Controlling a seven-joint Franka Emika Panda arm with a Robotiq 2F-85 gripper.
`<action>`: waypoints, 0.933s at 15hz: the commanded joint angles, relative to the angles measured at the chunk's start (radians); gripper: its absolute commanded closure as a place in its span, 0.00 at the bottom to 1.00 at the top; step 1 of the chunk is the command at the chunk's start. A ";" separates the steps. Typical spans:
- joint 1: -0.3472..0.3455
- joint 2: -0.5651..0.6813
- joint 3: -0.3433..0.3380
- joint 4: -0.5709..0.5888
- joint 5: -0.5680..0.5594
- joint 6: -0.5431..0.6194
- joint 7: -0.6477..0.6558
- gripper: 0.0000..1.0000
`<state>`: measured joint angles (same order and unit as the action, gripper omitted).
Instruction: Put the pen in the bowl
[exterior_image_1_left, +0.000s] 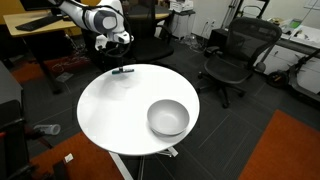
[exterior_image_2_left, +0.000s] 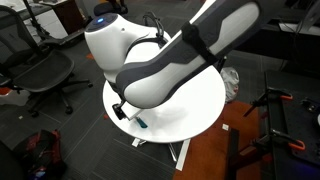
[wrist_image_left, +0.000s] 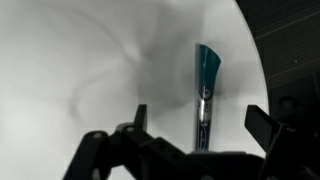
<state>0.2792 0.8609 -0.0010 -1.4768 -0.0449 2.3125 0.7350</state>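
Note:
The pen (exterior_image_1_left: 123, 71) is a thin dark stick with a teal end. It lies on the round white table (exterior_image_1_left: 110, 110) near its far edge. It also shows in the other exterior view (exterior_image_2_left: 139, 121). In the wrist view the pen (wrist_image_left: 205, 85) lies on the table, lengthwise between my two fingers. My gripper (wrist_image_left: 200, 120) is open and hangs just above the pen without touching it; it shows in both exterior views (exterior_image_1_left: 116, 47) (exterior_image_2_left: 122, 108). The silvery-grey bowl (exterior_image_1_left: 168, 117) stands empty on the near right part of the table, well apart from the pen.
The table edge (wrist_image_left: 250, 60) runs close beside the pen, with dark floor beyond it. Black office chairs (exterior_image_1_left: 235, 55) and desks stand around the table. In an exterior view my arm (exterior_image_2_left: 170, 65) covers much of the tabletop.

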 joint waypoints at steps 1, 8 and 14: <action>0.007 0.031 -0.010 0.051 0.022 -0.014 -0.001 0.00; 0.008 0.066 -0.010 0.079 0.025 -0.015 0.001 0.00; 0.011 0.078 -0.013 0.088 0.023 -0.011 0.005 0.44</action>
<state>0.2801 0.9247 -0.0010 -1.4205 -0.0444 2.3125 0.7358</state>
